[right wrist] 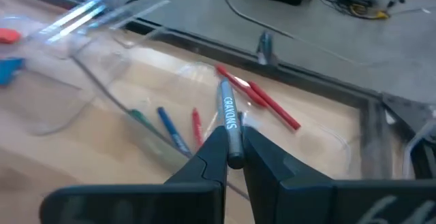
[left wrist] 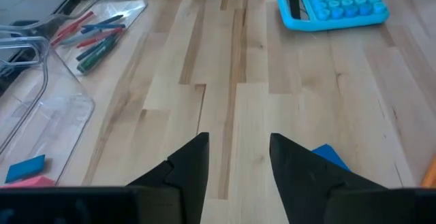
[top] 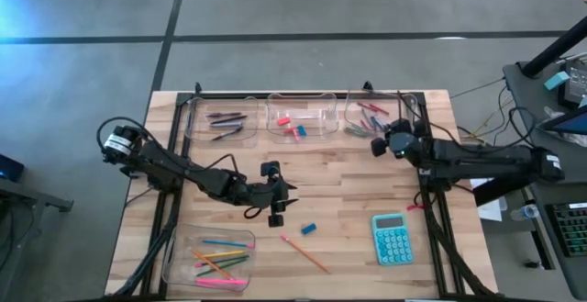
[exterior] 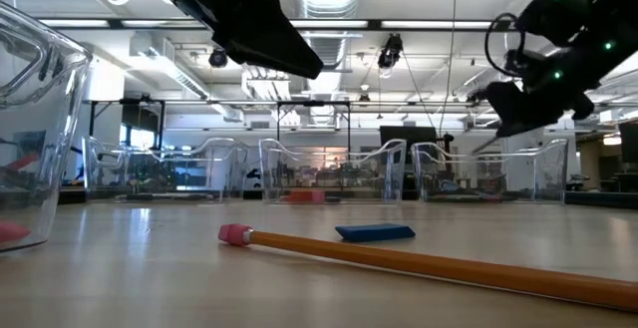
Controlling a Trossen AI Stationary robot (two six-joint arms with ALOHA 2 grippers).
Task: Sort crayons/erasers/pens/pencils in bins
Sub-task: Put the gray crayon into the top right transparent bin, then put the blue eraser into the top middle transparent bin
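Right gripper (right wrist: 235,157) is pinching a grey crayon (right wrist: 229,123) marked "CRAYONS", hovering over the crayon bin (top: 359,129) at the table's far right, roughly 1 o'clock from table centre. The crayon's long axis runs straight out past the fingertips, in line with the fingers. Red, blue and green crayons already lie in that bin, mostly angled across it.

Left gripper (left wrist: 238,159) is mid-table, fingers spread with nothing between them, bare wood below. A blue eraser (top: 308,229) lies just beside it at about 4 o'clock. An orange pencil (top: 304,253) lies loose on the table at 6 o'clock from centre, long axis diagonal, pink eraser end toward the pencil bin (top: 179,263) at 8 o'clock.

Teal calculator (top: 392,239) sits at 4 o'clock.
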